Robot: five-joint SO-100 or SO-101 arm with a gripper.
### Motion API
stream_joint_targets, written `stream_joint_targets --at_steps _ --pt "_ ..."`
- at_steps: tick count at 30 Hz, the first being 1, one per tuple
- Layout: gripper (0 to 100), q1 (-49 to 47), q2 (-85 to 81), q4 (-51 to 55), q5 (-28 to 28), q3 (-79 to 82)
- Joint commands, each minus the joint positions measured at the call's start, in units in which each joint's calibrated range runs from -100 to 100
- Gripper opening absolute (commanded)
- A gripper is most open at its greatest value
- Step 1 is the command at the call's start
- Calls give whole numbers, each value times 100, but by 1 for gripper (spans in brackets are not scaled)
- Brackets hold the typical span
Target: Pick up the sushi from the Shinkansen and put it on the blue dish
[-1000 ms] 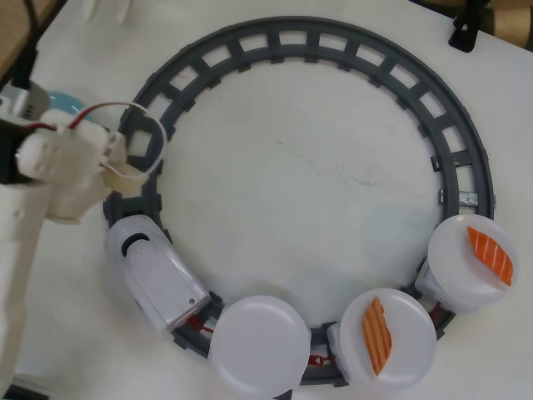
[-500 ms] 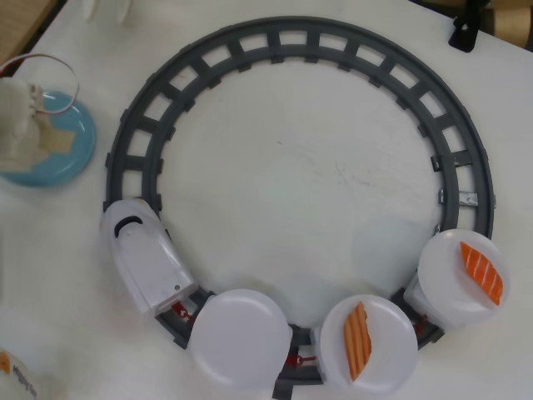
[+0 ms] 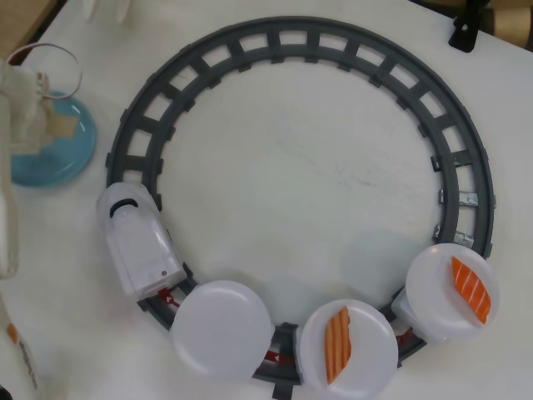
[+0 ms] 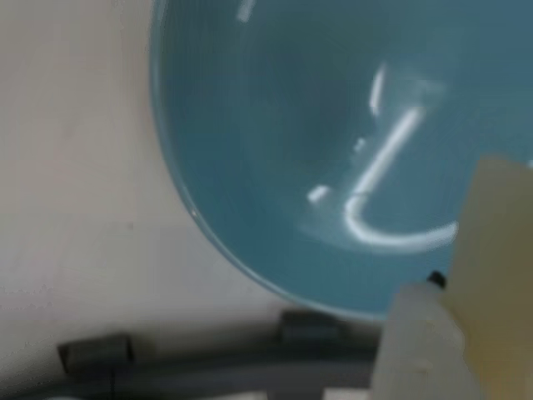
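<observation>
Overhead view: gripper (image 3: 52,125) at nine o'clock, over the dish (image 3: 71,150), pinching the sushi (image 3: 60,125). Best lowered centrally, then released gently.

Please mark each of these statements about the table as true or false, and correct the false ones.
1. The gripper is above the blue dish. True.
2. All three white plates on the train carry salmon sushi. False: the plate behind the locomotive is empty; only the other two carry orange pieces.
3. The blue dish lies inside the ring of the track. False: it lies outside it, at the left in the overhead view.
4. The train is on the lower part of the track in the overhead view. True.
5. The pale sushi block is seen over the dish in the wrist view. True.
</observation>
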Motion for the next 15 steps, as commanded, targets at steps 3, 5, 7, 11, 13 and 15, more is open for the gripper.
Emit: stream_joint_targets --at_steps 3,5,7,11,13,15 --pt "4 -345 205 -38 -49 -357" --pt "4 -450 279 -38 -49 -357" --pt "4 -512 321 -38 -49 -357" --pt "4 -521 495 -131 -33 -357" --pt "4 -503 619 -233 -2 -357" --pt "4 -503 694 -250 3 -357"
